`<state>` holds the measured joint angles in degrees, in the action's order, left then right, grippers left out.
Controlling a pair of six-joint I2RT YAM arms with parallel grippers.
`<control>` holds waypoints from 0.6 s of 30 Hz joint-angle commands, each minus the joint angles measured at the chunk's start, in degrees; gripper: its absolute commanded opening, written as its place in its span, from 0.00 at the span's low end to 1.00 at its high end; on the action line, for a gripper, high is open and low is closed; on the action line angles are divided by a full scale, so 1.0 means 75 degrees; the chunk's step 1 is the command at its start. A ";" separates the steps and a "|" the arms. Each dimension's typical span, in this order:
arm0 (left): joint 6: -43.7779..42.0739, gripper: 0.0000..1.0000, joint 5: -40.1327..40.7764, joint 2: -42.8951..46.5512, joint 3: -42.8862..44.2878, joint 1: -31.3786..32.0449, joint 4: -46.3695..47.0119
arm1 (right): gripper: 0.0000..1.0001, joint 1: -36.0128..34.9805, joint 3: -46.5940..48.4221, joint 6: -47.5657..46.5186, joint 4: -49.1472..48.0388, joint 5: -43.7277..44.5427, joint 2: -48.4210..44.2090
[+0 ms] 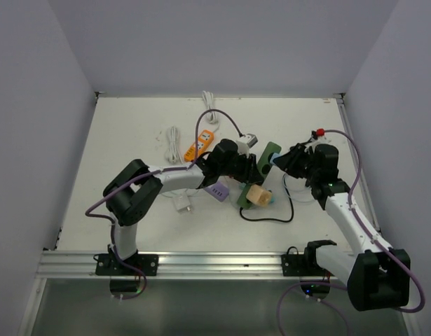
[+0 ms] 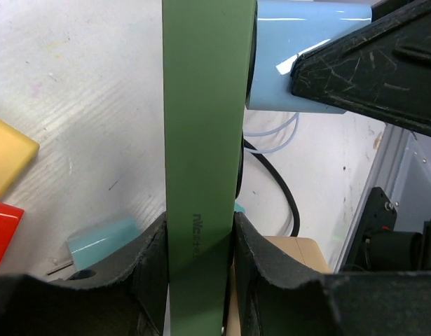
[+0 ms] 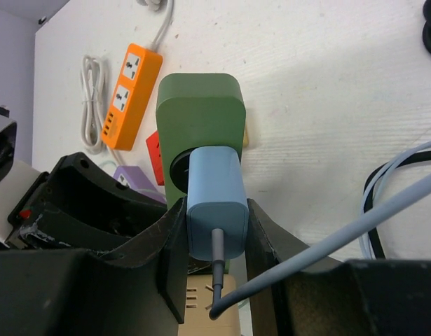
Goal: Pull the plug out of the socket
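Observation:
A green socket block [image 1: 265,168] is held on edge at mid-table, with a light blue plug [image 1: 271,160] seated in the round recess on its right face. My left gripper [image 1: 244,168] is shut on the green block's broad faces; in the left wrist view the block [image 2: 201,133] stands between my fingers [image 2: 148,273]. My right gripper [image 1: 282,159] is shut on the plug. In the right wrist view the plug [image 3: 215,189] sits between my fingers [image 3: 169,245], its grey-blue cable [image 3: 320,248] trailing right, and the block [image 3: 200,112] is behind it.
An orange power strip [image 1: 201,145], a coiled white cable [image 1: 172,143], a purple adapter [image 1: 219,190], a white adapter [image 1: 182,204] and a beige block [image 1: 257,195] lie around the grippers. A black cable [image 1: 271,218] loops at the front. White walls enclose the table.

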<state>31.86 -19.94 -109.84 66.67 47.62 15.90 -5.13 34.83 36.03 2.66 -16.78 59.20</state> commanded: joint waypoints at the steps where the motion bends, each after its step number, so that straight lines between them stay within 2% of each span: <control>1: -0.0439 0.00 0.1545 -0.0049 0.0695 0.0026 -0.0854 | 0.00 -0.0031 0.0395 -0.0527 0.0560 0.0408 -0.0100; 8: -0.0240 0.00 0.1582 -0.0155 0.0884 0.0038 -0.1067 | 0.00 -0.0196 0.0466 -0.0679 0.0736 0.0631 -0.0206; 10: 0.0249 0.00 0.0825 -0.0085 0.0616 -0.0067 -0.0495 | 0.00 -0.0184 0.0431 -0.0656 0.0654 0.0527 -0.0276; 11: 0.0508 0.00 0.0483 -0.0004 0.0127 -0.0265 0.0460 | 0.00 -0.0184 0.0349 -0.0609 0.0526 0.0445 -0.0311; 12: 0.0777 0.00 -0.0100 0.0020 -0.0087 -0.0383 0.0910 | 0.00 -0.0184 0.0314 -0.0516 0.0455 0.0397 -0.0334; 13: 0.1058 0.00 -0.0199 0.0044 -0.0333 -0.0500 0.1182 | 0.00 -0.0172 0.0232 -0.0445 0.0350 0.0258 -0.0358; 18: 0.0932 0.00 -0.0281 0.0325 -0.0347 -0.0618 0.1266 | 0.00 -0.0055 0.0044 -0.0048 -0.0177 -0.0364 -0.0311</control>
<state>35.97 -24.12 -110.43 64.75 46.24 20.36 -6.35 35.88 34.98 4.29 -15.51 58.46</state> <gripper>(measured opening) 0.397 0.346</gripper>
